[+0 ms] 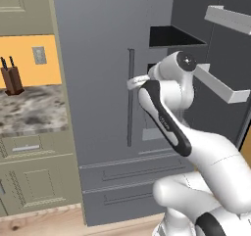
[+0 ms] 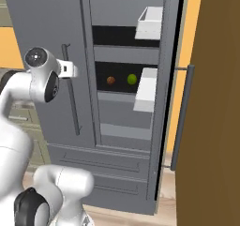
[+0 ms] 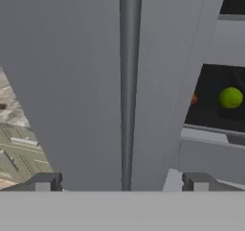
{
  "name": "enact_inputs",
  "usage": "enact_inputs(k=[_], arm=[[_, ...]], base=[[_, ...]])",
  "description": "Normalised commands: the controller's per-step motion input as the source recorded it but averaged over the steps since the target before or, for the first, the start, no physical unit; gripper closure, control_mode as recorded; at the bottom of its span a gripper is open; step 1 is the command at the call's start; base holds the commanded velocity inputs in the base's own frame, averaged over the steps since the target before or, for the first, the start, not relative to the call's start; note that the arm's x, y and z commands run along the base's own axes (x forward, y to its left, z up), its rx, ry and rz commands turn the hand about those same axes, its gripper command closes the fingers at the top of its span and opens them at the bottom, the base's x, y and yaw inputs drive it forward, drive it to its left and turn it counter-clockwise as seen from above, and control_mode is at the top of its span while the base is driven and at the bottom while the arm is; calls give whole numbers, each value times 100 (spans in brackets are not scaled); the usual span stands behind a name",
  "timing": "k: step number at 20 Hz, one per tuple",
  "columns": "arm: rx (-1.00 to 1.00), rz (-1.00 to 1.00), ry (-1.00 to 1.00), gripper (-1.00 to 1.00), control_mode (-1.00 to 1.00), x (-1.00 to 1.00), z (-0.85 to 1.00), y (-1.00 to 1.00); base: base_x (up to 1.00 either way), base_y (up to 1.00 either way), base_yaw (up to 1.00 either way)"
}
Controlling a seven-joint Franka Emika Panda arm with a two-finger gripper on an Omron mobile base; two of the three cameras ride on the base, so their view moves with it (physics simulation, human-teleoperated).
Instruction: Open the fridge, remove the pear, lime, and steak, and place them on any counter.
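My pincer (image 3: 122,182) is spread wide, holding nothing, facing the fridge's (image 1: 98,59) closed left door. Its upright bar handle (image 3: 128,86) stands between my fingertips; the lime (image 3: 230,98) sits farther right, on a shelf.

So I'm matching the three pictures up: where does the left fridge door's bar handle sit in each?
Left base view: bar handle just left of the arm's wrist.
Right base view: left of centre.
Hand view: upright, centre.
Shared landmark: the grey fridge door.
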Motion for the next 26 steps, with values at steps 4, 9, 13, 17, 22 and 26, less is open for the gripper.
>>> enact_inputs(k=[4, 9, 13, 17, 22, 26], arm=[[0, -9, 6, -100, -100, 79, 3, 26], [0, -12, 1, -100, -100, 80, 0, 0], [0, -7, 0, -100, -100, 83, -4, 14], [0, -4, 0, -100, -100, 71, -21, 21], [0, -1, 0, 100, -100, 31, -26, 41], [0, 2, -10, 100, -100, -21, -21, 80]], base=[[0, 0, 0], [0, 0, 0], [0, 0, 0], [0, 0, 0], [0, 0, 0], [0, 0, 0]])
